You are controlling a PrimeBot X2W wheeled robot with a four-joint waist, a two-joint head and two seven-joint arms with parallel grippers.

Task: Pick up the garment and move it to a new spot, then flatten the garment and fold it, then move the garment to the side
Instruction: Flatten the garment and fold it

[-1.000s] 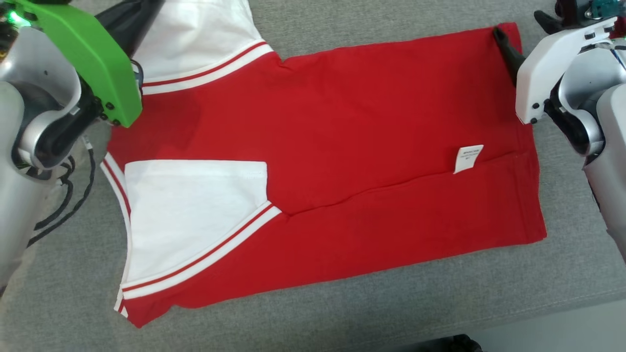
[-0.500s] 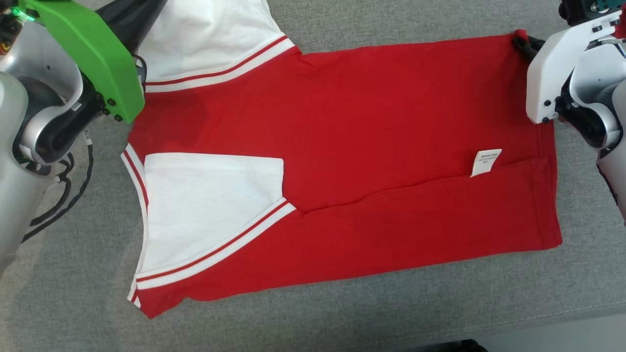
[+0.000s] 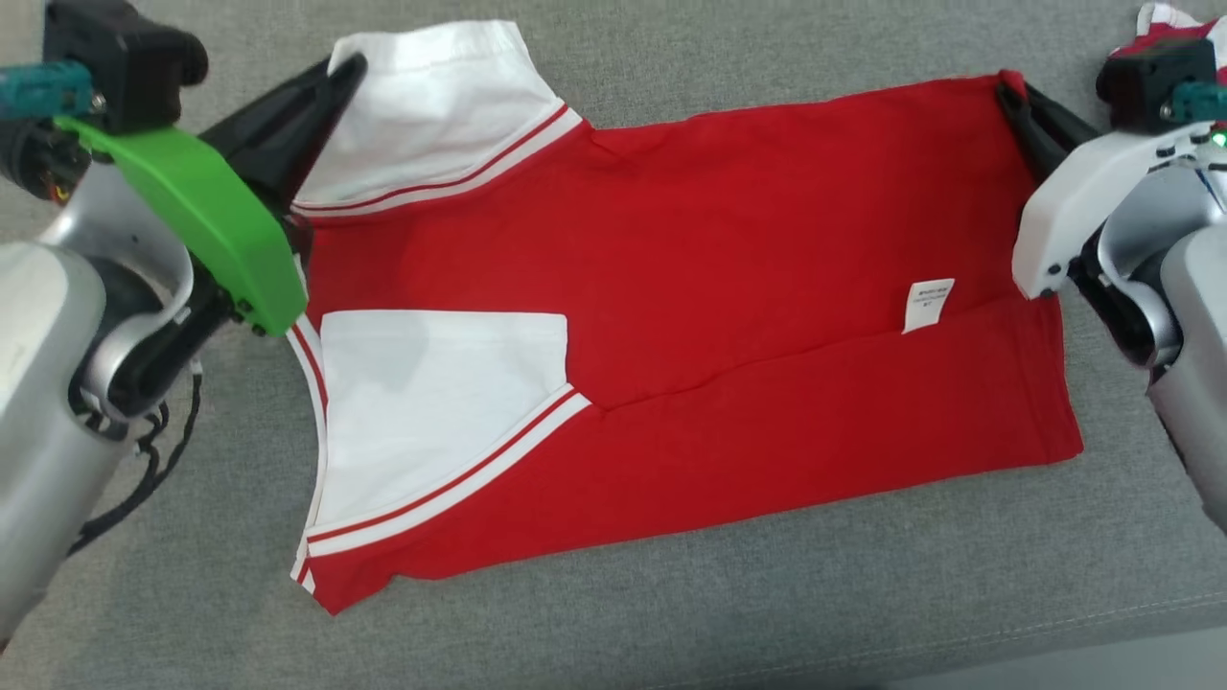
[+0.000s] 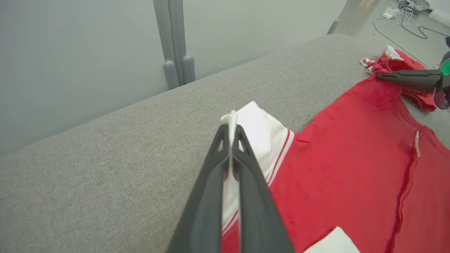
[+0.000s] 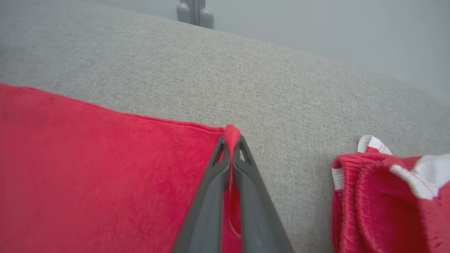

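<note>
My left gripper [image 3: 351, 67] pinches the garment [image 3: 748, 240] by its white sleeve tip, my right gripper [image 3: 1007, 91] by its far hem corner. It lies flat on the grey cushion [image 3: 671, 594], which spreads wide past its far edge; a crumpled red bundle [image 5: 386, 196] sits beside its right corner.

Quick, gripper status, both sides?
Left gripper: closed on the white sleeve of the garment.
Right gripper: closed on its red hem corner.

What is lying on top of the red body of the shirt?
On the shirt lie a folded-in white sleeve and a small white label. What is beneath the sleeve is covered.
</note>
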